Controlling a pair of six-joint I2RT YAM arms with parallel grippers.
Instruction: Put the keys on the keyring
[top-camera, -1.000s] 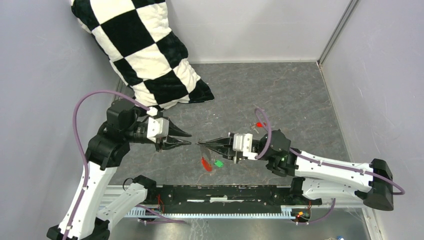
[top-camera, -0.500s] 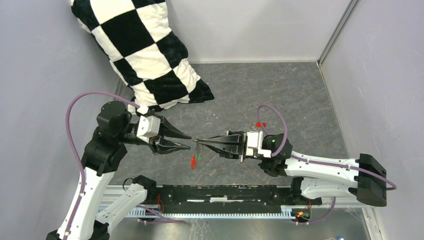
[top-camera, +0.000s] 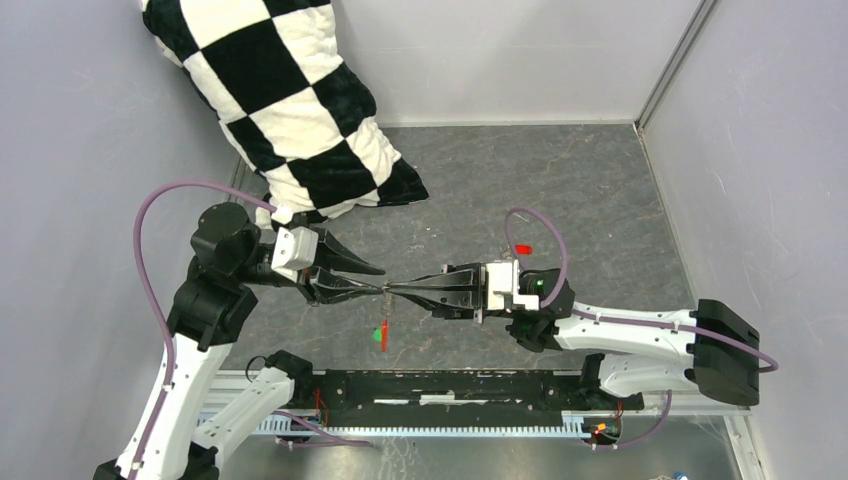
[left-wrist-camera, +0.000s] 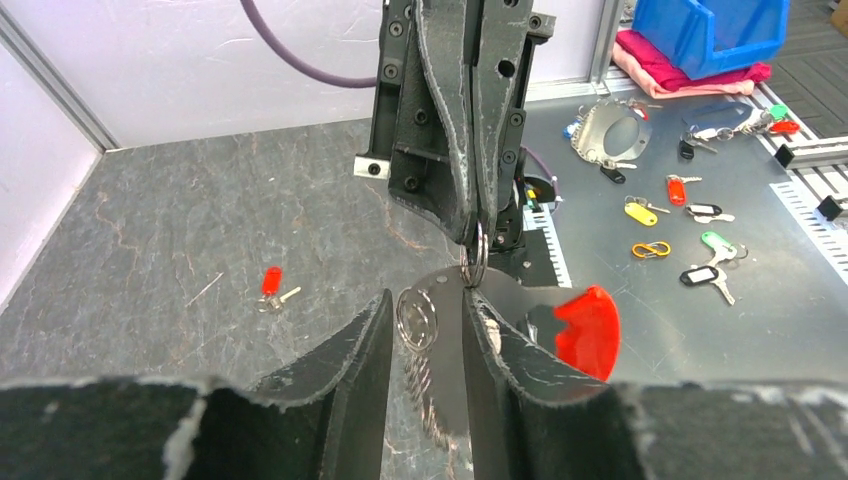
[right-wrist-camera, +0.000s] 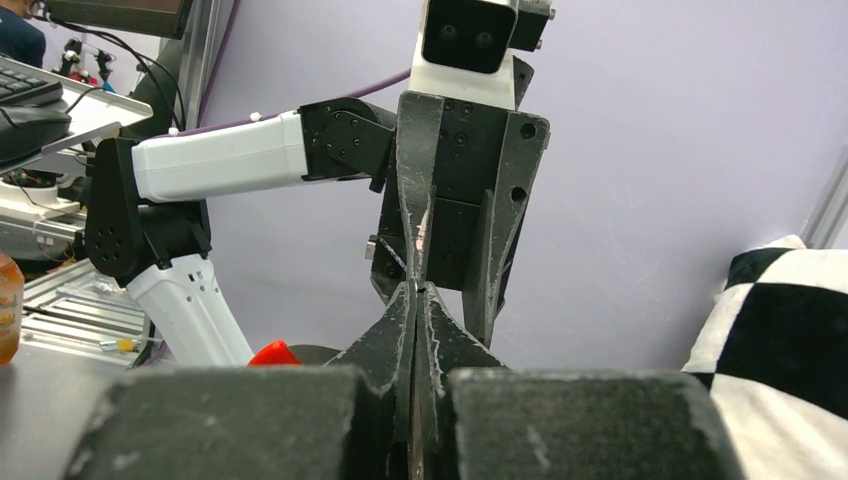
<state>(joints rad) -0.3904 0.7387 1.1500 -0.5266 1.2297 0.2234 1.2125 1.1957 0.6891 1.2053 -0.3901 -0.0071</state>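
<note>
My right gripper (top-camera: 392, 290) is shut on the keyring (left-wrist-camera: 477, 252) and holds it above the table. A second thin ring with a beaded chain (left-wrist-camera: 418, 318) hangs from it between the fingers of my open left gripper (left-wrist-camera: 428, 300). The long red tag (top-camera: 383, 338) and the green tag (top-camera: 377, 332) dangle below; the red tag also shows in the left wrist view (left-wrist-camera: 585, 330). The two grippers meet tip to tip (top-camera: 372, 286). The red-headed key (top-camera: 520, 248) lies on the table behind the right arm. In the left wrist view the red-headed key (left-wrist-camera: 271, 280) lies beside the plain silver key (left-wrist-camera: 288, 295).
A black-and-white checkered pillow (top-camera: 290, 100) leans in the back left corner. Grey walls close in the table on three sides. Beyond the near table edge, a metal bench (left-wrist-camera: 700, 300) holds several spare key tags and a blue bin (left-wrist-camera: 710, 30).
My right gripper has moved up and slightly left with the keyring until its tips meet my left gripper's open fingers. The hanging tags have swung left with it.
</note>
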